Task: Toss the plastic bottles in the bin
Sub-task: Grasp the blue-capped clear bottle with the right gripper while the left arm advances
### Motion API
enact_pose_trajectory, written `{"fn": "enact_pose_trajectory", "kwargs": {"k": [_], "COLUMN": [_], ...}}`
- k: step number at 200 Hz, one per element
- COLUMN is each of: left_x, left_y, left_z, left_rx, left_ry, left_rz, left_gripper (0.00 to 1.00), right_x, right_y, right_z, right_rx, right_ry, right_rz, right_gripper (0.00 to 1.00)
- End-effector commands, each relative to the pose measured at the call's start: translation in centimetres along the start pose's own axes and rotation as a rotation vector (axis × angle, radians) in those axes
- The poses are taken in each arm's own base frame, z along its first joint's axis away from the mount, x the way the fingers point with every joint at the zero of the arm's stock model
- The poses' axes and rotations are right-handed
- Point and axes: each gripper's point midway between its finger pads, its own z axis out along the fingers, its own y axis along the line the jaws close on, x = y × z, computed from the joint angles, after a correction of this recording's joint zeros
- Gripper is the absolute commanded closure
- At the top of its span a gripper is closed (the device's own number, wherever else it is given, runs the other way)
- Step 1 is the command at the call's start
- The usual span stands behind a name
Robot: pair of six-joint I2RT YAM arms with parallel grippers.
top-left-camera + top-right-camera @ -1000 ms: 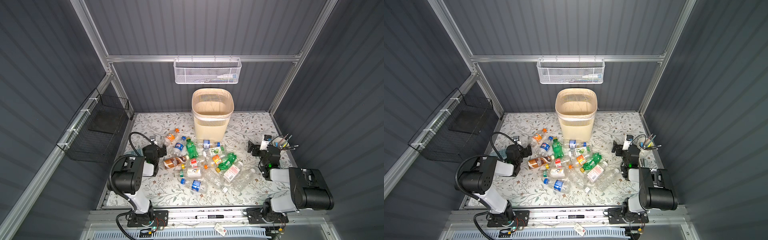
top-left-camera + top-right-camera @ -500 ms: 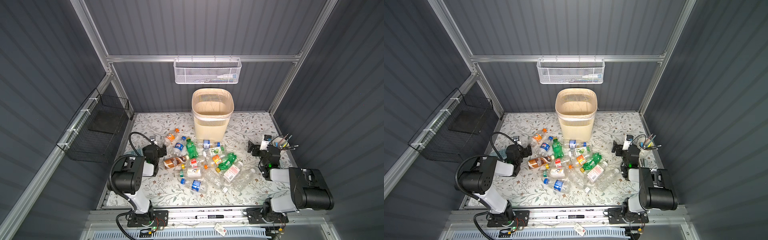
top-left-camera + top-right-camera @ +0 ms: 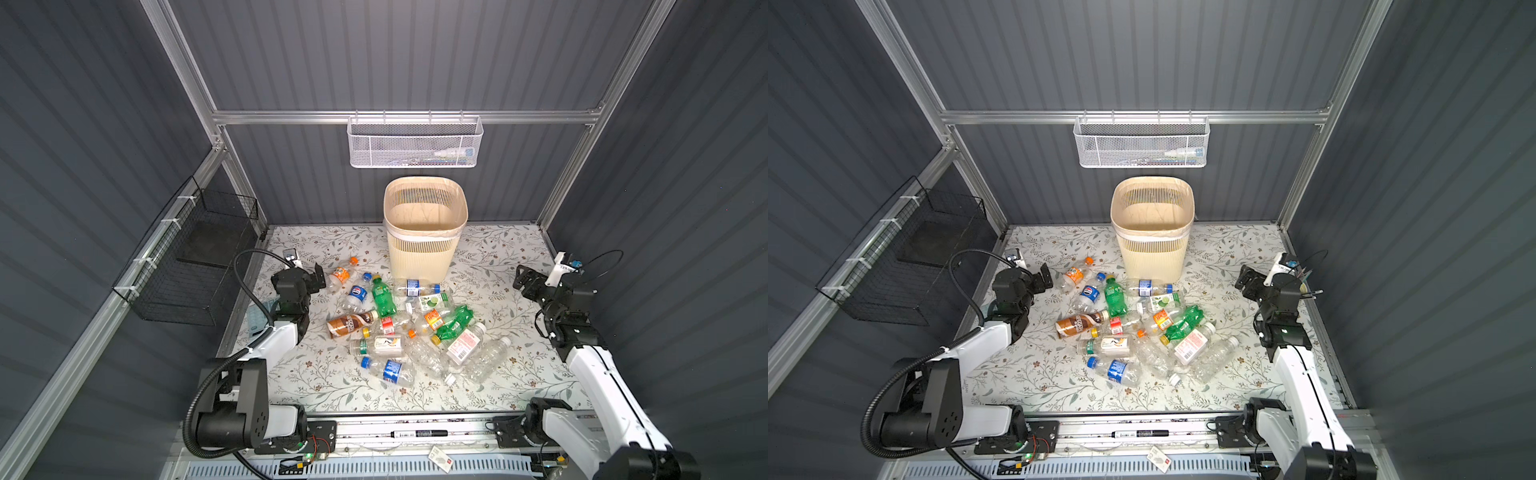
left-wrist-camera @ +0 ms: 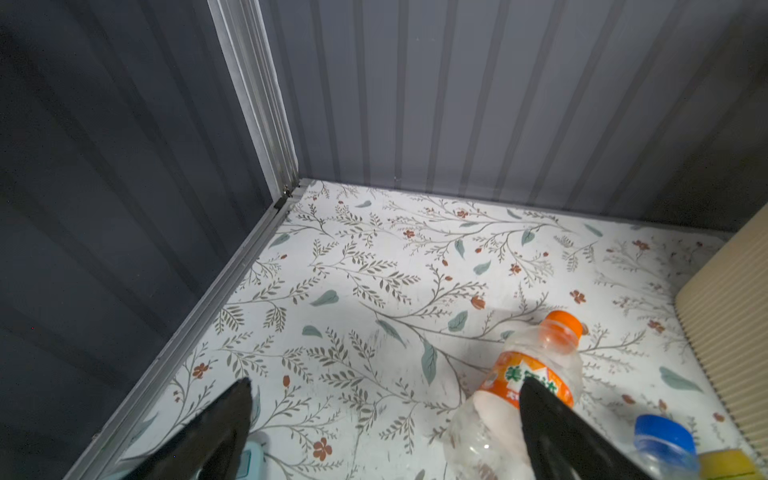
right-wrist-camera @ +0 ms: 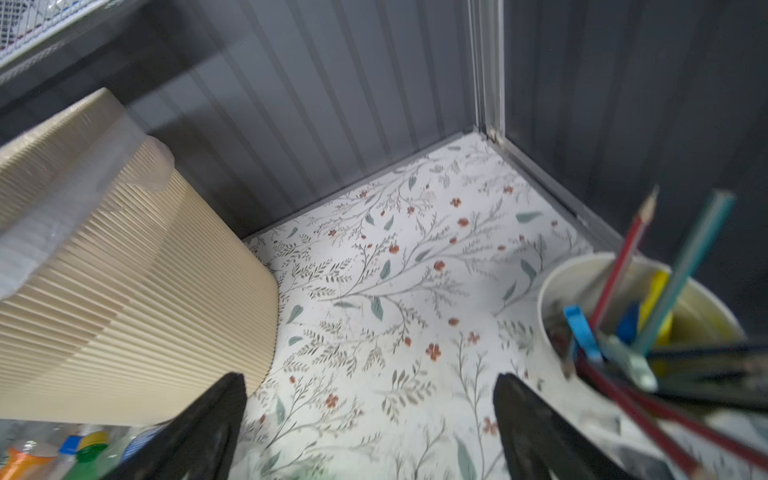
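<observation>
Several plastic bottles lie in a heap mid-table, among them a green one [image 3: 383, 296] [image 3: 1116, 300] and a brown-sleeved one [image 3: 351, 324]. The beige slatted bin [image 3: 422, 257] [image 3: 1152, 257] [image 4: 731, 332] [image 5: 124, 291] stands upright just behind the heap, lined with a clear bag. My left gripper [image 3: 318, 276] [image 3: 1044, 276] [image 4: 384, 384] is open and raised at the heap's left edge. An orange-capped, orange-labelled bottle [image 3: 340, 274] [image 4: 532, 374] lies below one finger, outside the gap. My right gripper [image 3: 521, 278] [image 3: 1246, 280] [image 5: 370, 377] is open over bare table to the right of the bin, holding nothing.
A paper cup of pencils and pens [image 5: 552, 291] [image 3: 1304, 286] stands close beside the right gripper. A white mesh basket [image 3: 413, 145] hangs on the back wall and a black wire basket [image 3: 195, 257] on the left wall. A pale blue object [image 3: 259, 320] lies by the left arm.
The right gripper has shifted slightly up and away from the heap, and its wrist view is blurred only in places. The left gripper has also risen; the bottles have not moved.
</observation>
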Motion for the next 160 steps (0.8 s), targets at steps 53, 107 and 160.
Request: {"fn": "enact_pose_trajectory", "kwargs": {"k": [53, 107, 160], "left_x": [0.2, 0.4, 0.7], "left_y": [-4.6, -4.9, -4.5], "left_z": [-2.3, -3.0, -3.6], "left_rx": [0.056, 0.064, 0.046], "left_ry": [0.072, 0.079, 0.085], "left_rz": [0.114, 0.141, 0.146], "left_gripper": [0.00, 0.00, 0.00], "right_x": [17.1, 20.0, 21.2], "right_y": [-3.6, -1.1, -0.8], "right_z": [-5.7, -4.7, -4.0], "right_rx": [0.183, 0.182, 0.229], "right_ry": [0.560, 0.662, 0.690], "right_rz": [0.384, 0.364, 0.371], "right_gripper": [0.01, 0.01, 0.01]}}
